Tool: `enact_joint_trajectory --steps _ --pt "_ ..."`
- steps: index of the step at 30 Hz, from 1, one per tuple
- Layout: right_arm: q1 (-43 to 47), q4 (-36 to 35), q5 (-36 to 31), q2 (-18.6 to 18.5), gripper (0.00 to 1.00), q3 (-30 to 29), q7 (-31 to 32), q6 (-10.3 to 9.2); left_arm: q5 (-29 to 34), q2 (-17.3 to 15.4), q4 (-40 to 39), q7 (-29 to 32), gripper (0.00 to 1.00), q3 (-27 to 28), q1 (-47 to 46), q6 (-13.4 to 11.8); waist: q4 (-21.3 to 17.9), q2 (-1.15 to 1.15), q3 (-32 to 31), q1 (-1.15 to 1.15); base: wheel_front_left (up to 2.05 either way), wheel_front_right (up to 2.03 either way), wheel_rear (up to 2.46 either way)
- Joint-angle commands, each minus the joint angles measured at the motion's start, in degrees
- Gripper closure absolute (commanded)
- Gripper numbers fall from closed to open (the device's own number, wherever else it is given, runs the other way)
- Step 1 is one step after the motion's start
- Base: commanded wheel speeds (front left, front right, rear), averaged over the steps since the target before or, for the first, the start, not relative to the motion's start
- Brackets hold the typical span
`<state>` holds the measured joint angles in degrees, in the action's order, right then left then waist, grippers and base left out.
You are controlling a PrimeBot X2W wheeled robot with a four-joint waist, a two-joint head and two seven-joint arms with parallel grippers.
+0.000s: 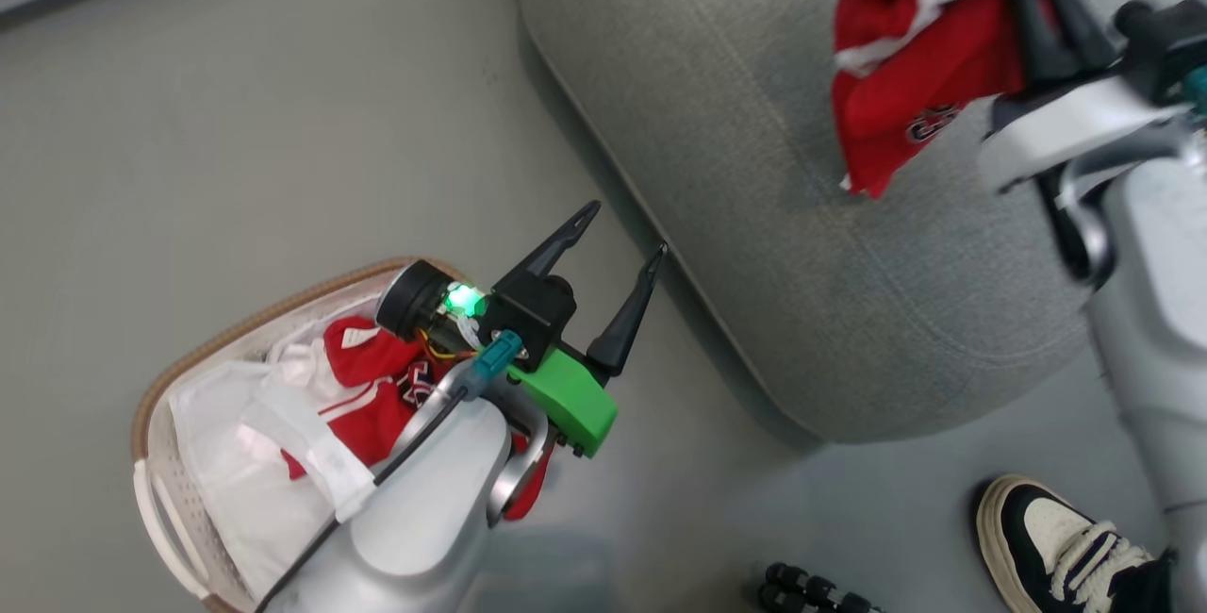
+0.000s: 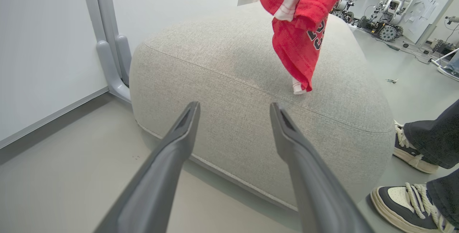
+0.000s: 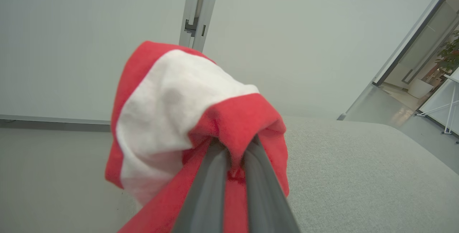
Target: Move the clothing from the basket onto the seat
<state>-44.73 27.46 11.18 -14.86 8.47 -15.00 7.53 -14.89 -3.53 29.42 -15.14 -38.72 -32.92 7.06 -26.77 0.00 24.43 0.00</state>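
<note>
Left gripper (image 1: 627,228): fingers (image 2: 179,136) spread wide, empty, poised by basket (image 1: 264,314) with red clothing (image 1: 372,396) inside. Right gripper (image 3: 235,147): fingers (image 3: 211,179) clamped on red numbered garment (image 1: 905,57), dangling over grey couch (image 1: 754,170), apparently positioned for release.

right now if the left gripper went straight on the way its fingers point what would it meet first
Most likely the seat: the open left gripper aims at its rounded near side. The hanging clothing is higher, off that line, though depth is unclear.
</note>
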Motion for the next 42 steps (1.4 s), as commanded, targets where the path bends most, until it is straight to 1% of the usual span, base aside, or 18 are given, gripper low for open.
enact_joint_trajectory --steps 1,9,15,16,17,22,23,24,28,32,37,42 --pt "-1.99 1.15 -0.88 -1.26 1.0 -0.85 -0.27 -0.08 0.15 -0.77 -0.09 -0.01 0.0 0.2 -1.45 0.21 3.45 0.0 5.11 0.0 0.0 0.0 0.0" --pt "-12.78 9.38 -3.63 -7.36 1.0 -8.43 -0.27 -0.08 1.16 -1.75 -0.45 -0.01 0.0 -0.19 -4.71 0.38 6.97 0.0 11.82 0.0 0.0 0.0 0.0" --pt "-18.25 12.97 -6.08 -10.71 1.0 -15.22 -0.27 -0.08 1.54 -1.93 -0.74 -0.01 0.0 -0.03 -6.59 0.44 9.8 0.0 15.59 0.0 0.0 0.0 0.0" --pt "-18.81 13.32 -6.48 -11.04 1.0 -17.09 -0.27 -0.08 1.55 -1.93 -0.79 -0.01 0.0 0.08 -6.83 0.44 10.15 0.0 16.0 0.0 0.0 0.0 0.0" --pt "-19.42 13.72 -7.3 -11.05 1.0 -20.14 -0.27 -0.08 1.74 -1.95 -1.04 -0.01 0.0 0.01 -7.23 0.46 10.7 0.0 16.62 0.0 0.0 0.0 0.0" --pt "-17.41 15.46 -10.72 -8.55 1.0 -26.08 -0.27 -0.08 2.03 -2.55 -1.27 -0.01 0.0 1.03 -7.8 0.06 12.02 0.0 18.6 0.0 0.0 0.0 0.0" --pt "-16.87 15.77 -10.71 -7.69 0.73 -27.53 -0.27 -0.08 2.09 -2.65 -1.3 -0.01 0.0 1.23 -7.99 0.02 12.1 0.0 18.95 0.0 0.0 0.0 0.0" --pt "-16.23 16.15 -10.94 -7.1 0.0 -28.35 -0.27 -0.08 2.16 -2.64 -1.33 -0.01 0.0 1.33 -8.07 0.03 12.11 0.0 19.12 0.0 0.0 0.0 0.0" --pt "-12.47 15.79 -12.01 -3.51 0.0 -31.07 -0.27 -0.08 2.71 -3.39 -1.01 -0.01 0.0 1.97 -8.55 -0.03 12.02 0.0 19.36 0.0 0.0 0.0 0.0" --pt "-7.92 14.05 -11.99 -0.51 0.0 -32.93 -0.27 -0.08 3.61 -4.26 -1.96 -0.02 0.0 3.05 -9.07 -0.96 11.64 0.0 18.52 0.0 0.0 0.0 0.0" --pt "-2.34 10.28 -11.27 2.68 0.0 -32.54 -0.27 -0.08 4.24 -5.83 -3.28 -0.01 0.0 5.6 -7.26 -2.01 11.31 0.0 16.26 0.0 0.0 0.0 0.0" --pt "2.88 6.3 -10.0 4.33 0.0 -30.64 -0.27 -0.08 4.25 -6.09 -5.19 -0.01 0.0 8.86 -4.63 -3.1 11.92 0.0 13.07 0.0 0.0 0.0 0.0"
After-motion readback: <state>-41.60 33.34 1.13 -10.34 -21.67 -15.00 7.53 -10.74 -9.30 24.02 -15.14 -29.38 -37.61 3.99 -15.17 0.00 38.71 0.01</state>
